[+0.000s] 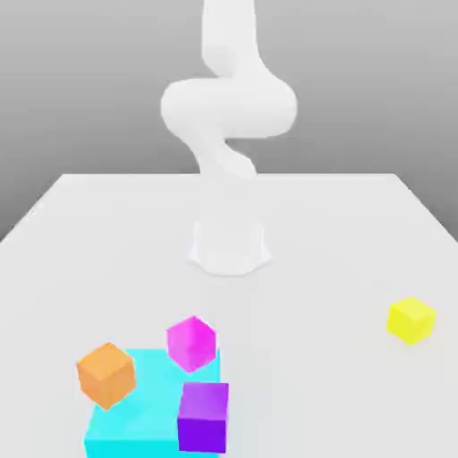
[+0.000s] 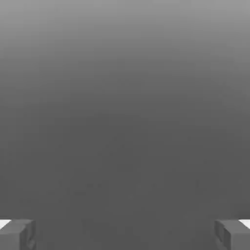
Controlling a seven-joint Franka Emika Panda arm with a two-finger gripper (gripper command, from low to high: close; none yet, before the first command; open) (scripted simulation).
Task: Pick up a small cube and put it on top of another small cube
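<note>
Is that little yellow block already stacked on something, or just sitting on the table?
On the table. The yellow cube sits alone on the white tabletop, well apart from the other blocks, with nothing under it.

This is a simulated test scene, not a real room. A plain white tabletop [image 1: 358, 233] stands before a featureless grey backdrop, with a smooth, untextured white robot arm [image 1: 228, 107] rising from a round base. The objects are flat-coloured blocks: a yellow cube [image 1: 411, 319], orange cube [image 1: 106, 374], magenta cube [image 1: 190, 343], purple cube [image 1: 203, 417] and a cyan slab [image 1: 134, 420].
</note>
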